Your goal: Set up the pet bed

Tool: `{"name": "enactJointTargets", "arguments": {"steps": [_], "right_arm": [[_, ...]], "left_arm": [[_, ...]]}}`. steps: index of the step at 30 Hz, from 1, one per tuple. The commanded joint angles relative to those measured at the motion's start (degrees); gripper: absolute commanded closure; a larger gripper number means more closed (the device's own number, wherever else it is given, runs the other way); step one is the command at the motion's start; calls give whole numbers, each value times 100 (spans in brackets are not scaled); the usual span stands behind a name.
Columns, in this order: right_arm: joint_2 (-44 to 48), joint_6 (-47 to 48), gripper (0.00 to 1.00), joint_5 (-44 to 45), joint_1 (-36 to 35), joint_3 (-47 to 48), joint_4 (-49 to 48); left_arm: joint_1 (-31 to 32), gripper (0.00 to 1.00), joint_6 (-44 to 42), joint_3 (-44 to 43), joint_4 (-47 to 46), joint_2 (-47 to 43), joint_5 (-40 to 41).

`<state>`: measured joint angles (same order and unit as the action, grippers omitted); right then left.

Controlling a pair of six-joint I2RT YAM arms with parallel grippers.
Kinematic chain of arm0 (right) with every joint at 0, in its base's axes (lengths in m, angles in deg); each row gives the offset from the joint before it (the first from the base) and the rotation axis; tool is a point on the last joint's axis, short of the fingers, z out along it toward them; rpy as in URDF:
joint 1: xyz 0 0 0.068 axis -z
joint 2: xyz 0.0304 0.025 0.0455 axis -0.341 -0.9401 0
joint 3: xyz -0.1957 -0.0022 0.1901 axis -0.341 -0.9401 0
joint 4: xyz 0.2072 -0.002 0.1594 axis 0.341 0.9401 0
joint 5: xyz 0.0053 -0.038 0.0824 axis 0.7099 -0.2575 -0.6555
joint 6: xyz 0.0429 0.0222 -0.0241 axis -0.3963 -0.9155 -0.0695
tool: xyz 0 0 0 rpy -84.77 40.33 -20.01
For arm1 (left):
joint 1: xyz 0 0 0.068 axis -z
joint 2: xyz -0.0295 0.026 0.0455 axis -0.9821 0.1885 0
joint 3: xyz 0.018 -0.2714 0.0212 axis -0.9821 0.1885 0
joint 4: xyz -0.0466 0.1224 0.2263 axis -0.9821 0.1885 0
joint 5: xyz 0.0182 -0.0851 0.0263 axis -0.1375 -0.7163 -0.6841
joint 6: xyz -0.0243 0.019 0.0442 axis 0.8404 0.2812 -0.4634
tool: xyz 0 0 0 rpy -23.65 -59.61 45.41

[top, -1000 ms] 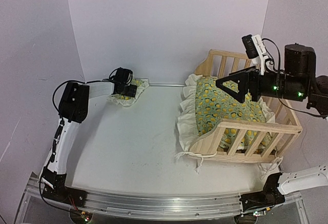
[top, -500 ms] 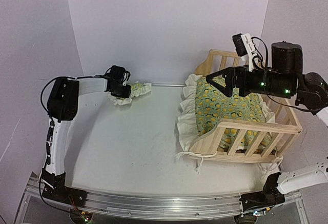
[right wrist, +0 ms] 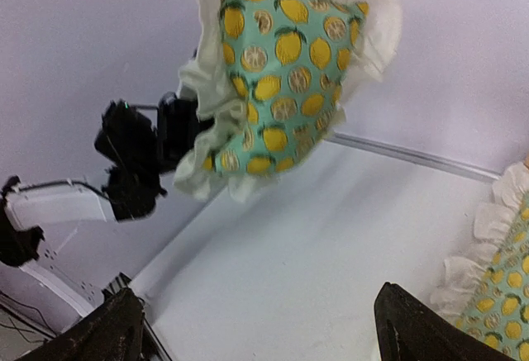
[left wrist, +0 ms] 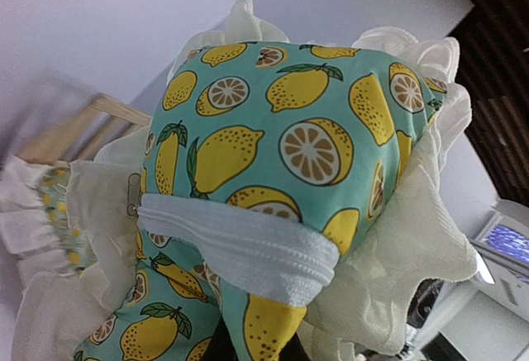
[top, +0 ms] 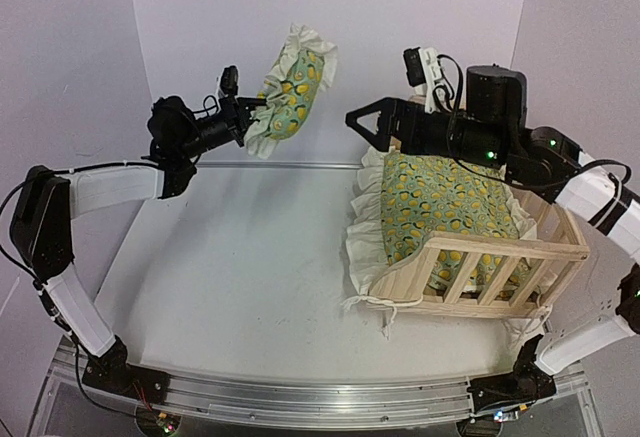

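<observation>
The pet bed's pale pine slatted frame [top: 500, 249] stands at the right of the table, with the lemon-print ruffled cushion [top: 440, 202] lying in it and spilling over its low left side. My left gripper [top: 243, 117] is shut on the small matching pillow [top: 292, 85], held high in the air near the back wall. In the left wrist view the pillow [left wrist: 273, 146] fills much of the frame, and the fingertips show at the bottom edge. My right gripper [top: 366, 127] hangs open just right of the pillow, above the cushion's left edge. The right wrist view shows the pillow [right wrist: 281, 72] ahead, beyond the spread fingertips [right wrist: 421, 328].
The white table [top: 250, 277] reaches from the bed to the left wall. A lilac wall [top: 330, 17] stands close behind the raised pillow. A metal rail [top: 300, 397] with both arm bases runs along the near edge.
My left gripper shut on the pillow at the back left of the table and lifted it up and to the right. The right arm swung left from over the bed towards it.
</observation>
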<state>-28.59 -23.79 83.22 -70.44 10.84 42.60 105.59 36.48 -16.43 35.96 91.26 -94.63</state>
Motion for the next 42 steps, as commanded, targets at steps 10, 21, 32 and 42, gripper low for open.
{"name": "enactJointTargets", "arguments": {"steps": [10,21,32,42], "right_arm": [[-291,-777,15,-556,111,355,-2311],[95,-968,15,-693,32,-688,-2746],[-230,-1175,44,-1543,22,-562,-3582],[-40,-833,100,-1292,22,-843,-3575]], "left_arm": [[1832,100,1208,579,-2098,-573,442],[2199,100,311,1350,-2122,-1101,1730],[2592,100,190,1191,-2129,-708,1651],[2663,92,-324,1580,-2120,-949,1806]]}}
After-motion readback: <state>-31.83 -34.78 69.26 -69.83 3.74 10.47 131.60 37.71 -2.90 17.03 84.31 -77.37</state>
